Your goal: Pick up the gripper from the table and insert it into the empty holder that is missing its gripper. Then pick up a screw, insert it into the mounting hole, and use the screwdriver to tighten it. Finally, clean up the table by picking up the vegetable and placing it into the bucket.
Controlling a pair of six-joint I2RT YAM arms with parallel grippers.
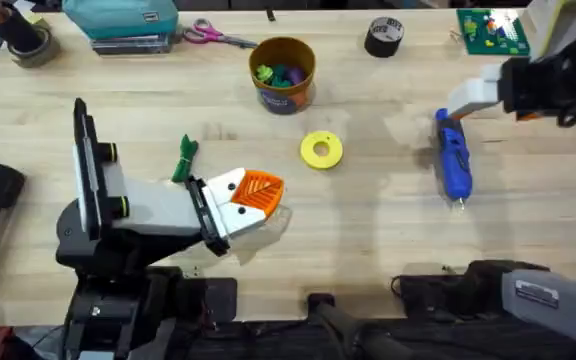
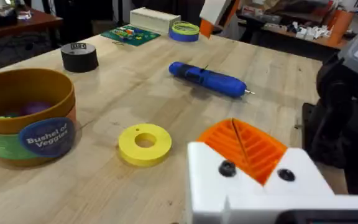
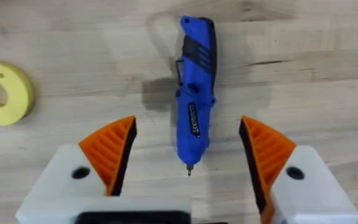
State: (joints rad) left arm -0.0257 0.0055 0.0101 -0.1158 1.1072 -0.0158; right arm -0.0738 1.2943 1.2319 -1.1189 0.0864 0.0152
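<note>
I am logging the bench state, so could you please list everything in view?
Blue pen-shaped electric screwdriver: one, right side, lying flat.
Yellow ring-shaped disc: one, centre.
Yellow-orange cylindrical tub with blue label: one, far centre, coloured toys inside.
Small green leafy toy vegetable: one, left of the disc.
Black tape roll: one, far right.
Pink-handled scissors: one, far edge.
Wooden table: one, light.
Left pincer: white and orange, near the vegetable.
Right pincer: open, held above the screwdriver.
</note>
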